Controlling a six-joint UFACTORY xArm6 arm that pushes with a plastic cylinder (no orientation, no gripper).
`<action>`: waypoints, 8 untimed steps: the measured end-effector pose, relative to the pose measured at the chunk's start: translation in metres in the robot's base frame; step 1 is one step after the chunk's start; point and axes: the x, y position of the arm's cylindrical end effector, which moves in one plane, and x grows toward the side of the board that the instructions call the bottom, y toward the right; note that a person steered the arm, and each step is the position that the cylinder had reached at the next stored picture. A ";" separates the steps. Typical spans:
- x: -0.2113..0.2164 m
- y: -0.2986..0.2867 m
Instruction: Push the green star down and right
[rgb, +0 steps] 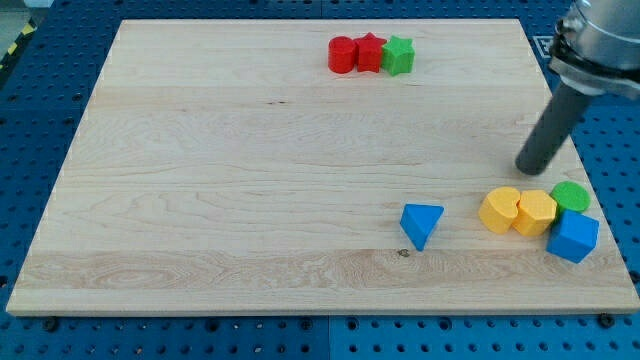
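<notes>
Nearest the view's bottom sits the blue cube (572, 238), at the board's (200, 200) lower right corner. Using that cube as the landmark: a green cylinder (571, 196) touches it just above, a yellow hexagon (536, 212) sits just to its left, and a yellow heart-like block (499, 210) touches the hexagon's far side. Farther left of the cube, apart from the cluster, lies a blue triangle (422, 224).

Well above and left of the cube, near the board's top edge, three blocks stand in a touching row: a red cylinder (342, 55), a red star (371, 52), and the green star (398, 55) at the row's right end.

My tip (532, 166) rests on the board just above and left of the cube's cluster, well apart from the green star. There is no pincer on this arm, only the rod, so no open or closed state applies.

Risks, as I judge them: to push down and right I must get to the star's upper left, where the red star touches it, so the tip could drag the red blocks along. An off-centre push could spin the star aside. A long push could also run it into the cluster around the cube.

Count: two blue, two yellow, two green, two red; eight blocks.
</notes>
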 end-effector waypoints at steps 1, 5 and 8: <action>-0.053 -0.004; -0.257 -0.146; -0.209 -0.173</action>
